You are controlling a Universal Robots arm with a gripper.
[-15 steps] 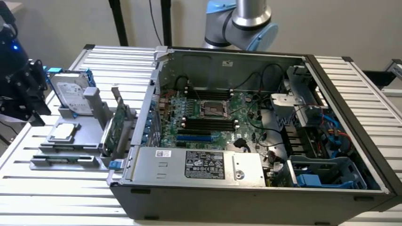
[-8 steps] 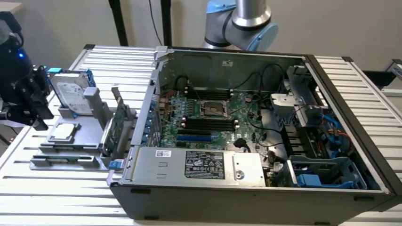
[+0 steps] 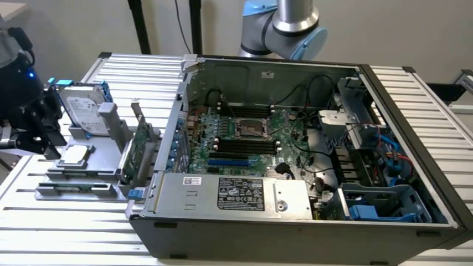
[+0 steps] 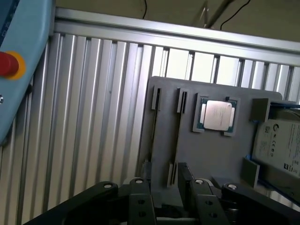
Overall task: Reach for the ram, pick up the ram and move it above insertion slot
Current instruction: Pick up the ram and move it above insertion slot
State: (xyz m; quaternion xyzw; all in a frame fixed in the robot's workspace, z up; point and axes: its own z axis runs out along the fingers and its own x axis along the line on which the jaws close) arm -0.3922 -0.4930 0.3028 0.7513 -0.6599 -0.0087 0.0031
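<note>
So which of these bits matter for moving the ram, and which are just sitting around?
In the job: pincer; ram, apparently the thin strip edge-on in the gray holder; black memory slots.
Just lying about: hard drive; processor chip; green expansion card; power supply.

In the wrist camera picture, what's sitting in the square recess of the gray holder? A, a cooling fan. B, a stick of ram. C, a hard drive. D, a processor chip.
D: a square processor chip with a silver lid lies flat in that recess of the gray holder, while the hard drive sits apart from it at the holder's edge.
</note>
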